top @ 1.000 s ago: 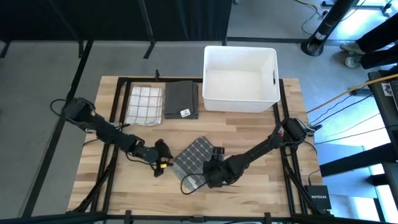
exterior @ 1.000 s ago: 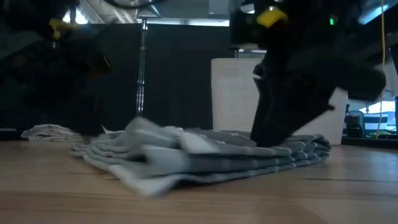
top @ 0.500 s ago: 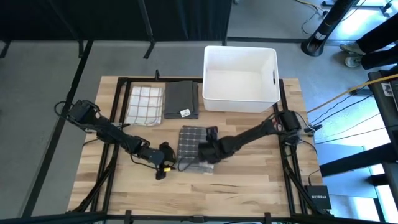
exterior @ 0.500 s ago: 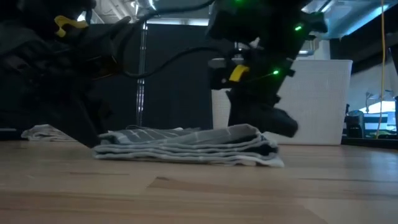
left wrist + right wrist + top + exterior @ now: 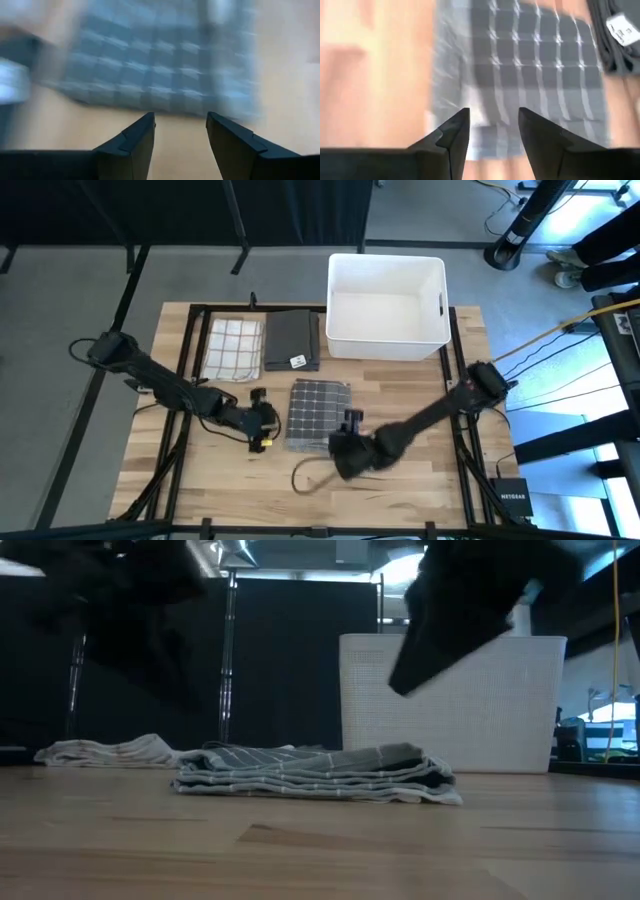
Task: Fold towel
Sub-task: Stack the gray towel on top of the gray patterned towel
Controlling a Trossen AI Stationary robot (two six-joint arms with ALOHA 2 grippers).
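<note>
A: Fold looked basically done? The grey checked towel (image 5: 318, 414) was laid folded mid-table, in front of the white bin (image 5: 386, 308).

B: Yep. Left gripper (image 5: 262, 420) and right gripper (image 5: 352, 442) were spread open, nothing held. Probably stacking was needed next.

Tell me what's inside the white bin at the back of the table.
From the high view, the white bin shows only its bare white floor and walls; nothing lies inside. In the low view its wall hides the interior, with the folded grey checked towel lying in front.

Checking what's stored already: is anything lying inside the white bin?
No, the white bin shows only its bare floor in the high view.
</note>
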